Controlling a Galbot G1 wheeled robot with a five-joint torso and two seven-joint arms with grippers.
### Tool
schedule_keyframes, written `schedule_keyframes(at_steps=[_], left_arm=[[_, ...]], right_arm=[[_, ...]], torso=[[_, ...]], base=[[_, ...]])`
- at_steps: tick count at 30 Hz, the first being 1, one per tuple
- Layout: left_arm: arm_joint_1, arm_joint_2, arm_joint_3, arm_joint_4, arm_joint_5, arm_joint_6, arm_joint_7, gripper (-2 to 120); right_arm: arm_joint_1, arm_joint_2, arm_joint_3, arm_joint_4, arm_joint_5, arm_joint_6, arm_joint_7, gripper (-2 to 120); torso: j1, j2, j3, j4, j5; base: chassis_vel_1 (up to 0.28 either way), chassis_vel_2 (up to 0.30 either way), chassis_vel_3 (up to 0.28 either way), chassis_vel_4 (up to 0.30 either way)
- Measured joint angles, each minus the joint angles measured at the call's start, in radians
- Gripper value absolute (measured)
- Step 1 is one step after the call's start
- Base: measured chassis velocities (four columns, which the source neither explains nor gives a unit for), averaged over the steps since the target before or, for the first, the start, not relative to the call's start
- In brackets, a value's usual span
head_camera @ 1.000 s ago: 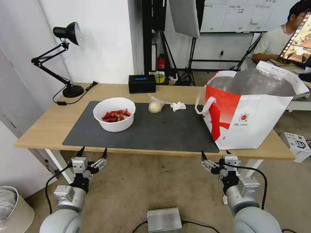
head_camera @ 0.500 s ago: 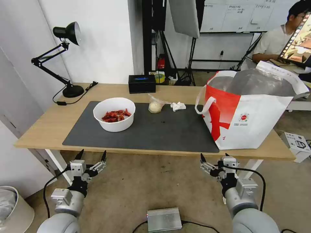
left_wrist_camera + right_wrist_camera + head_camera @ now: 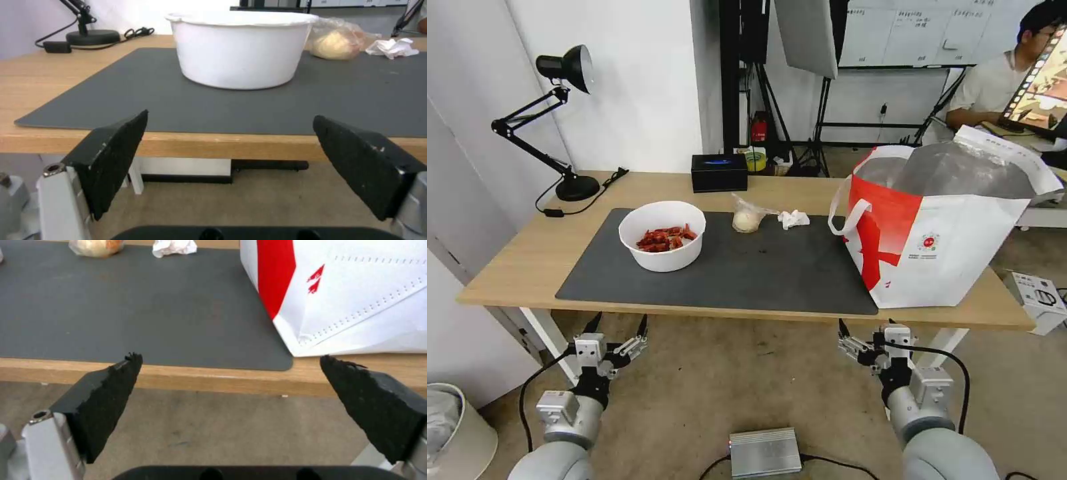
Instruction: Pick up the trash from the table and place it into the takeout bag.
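Observation:
On the table point(image 3: 514, 260), a white bowl point(image 3: 662, 235) of red shell scraps stands on the left of the dark mat. Behind the mat's middle lie a small clear bag point(image 3: 748, 219) holding a whitish lump and a crumpled tissue point(image 3: 793, 218). The takeout bag point(image 3: 947, 233) stands open at the right end, foil lining showing. My left gripper point(image 3: 618, 323) hangs open just in front of the table's front edge, facing the bowl point(image 3: 240, 50), the clear bag point(image 3: 333, 43) and the tissue point(image 3: 393, 47). My right gripper point(image 3: 867, 328) is open too, just in front of the edge near the takeout bag point(image 3: 356, 290).
A black desk lamp point(image 3: 564, 120) and its cord occupy the table's far left corner. A black box point(image 3: 719, 172) sits at the back edge. On the floor are a grey metal box point(image 3: 764, 452), a bin point(image 3: 454, 427) and a white carton point(image 3: 1037, 300).
Both grippers have sunk a little lower and back from the table's front edge, still open. Nothing on the table has moved.

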Motion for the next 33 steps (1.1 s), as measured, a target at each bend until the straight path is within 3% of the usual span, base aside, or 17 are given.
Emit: schedule_keyframes(at_steps=[33], left_arm=[[-0.020, 0.006, 0.006, 0.015, -0.008, -0.045, 0.027, 100]], right_arm=[[0.008, 0.019, -0.016, -0.014, -0.055, 0.055, -0.058, 100]], torso=[[0.000, 0.000, 0.000, 0.0000, 0.0000]], base=[[0.000, 0.000, 0.000, 0.000]])
